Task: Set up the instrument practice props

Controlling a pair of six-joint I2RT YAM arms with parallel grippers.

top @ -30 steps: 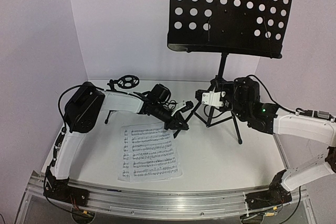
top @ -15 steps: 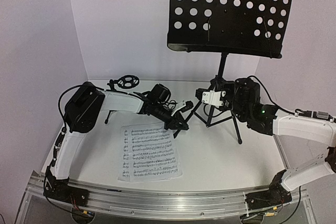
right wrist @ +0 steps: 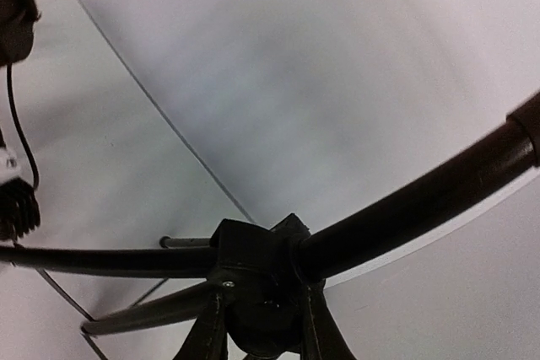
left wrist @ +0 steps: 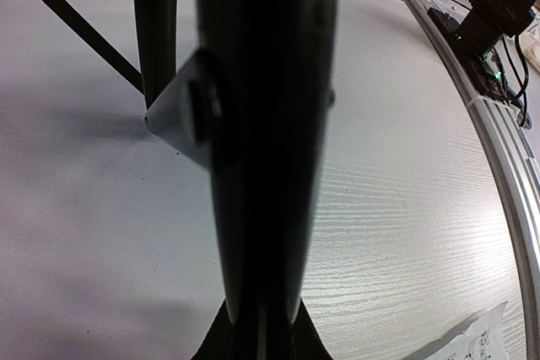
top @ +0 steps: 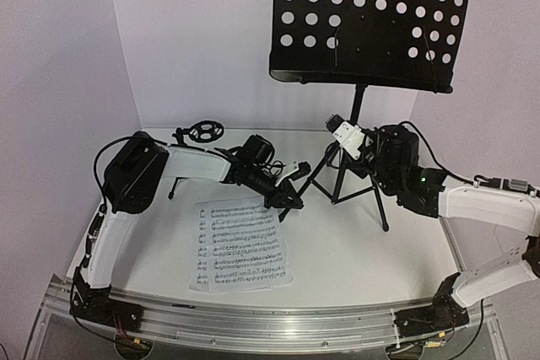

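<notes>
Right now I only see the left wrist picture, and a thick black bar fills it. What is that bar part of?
Observer: It looks like a leg of the tall music stand, which carries a perforated tray high above the table.
Visitor: And the scrap of paper in my bottom corner?
Observer: A sheet-music page, lying flat on the table on the near side of the left claw.
Visitor: Where is the other arm?
Observer: Its right claw is tucked in close to that stand, about where the legs meet.
</notes>
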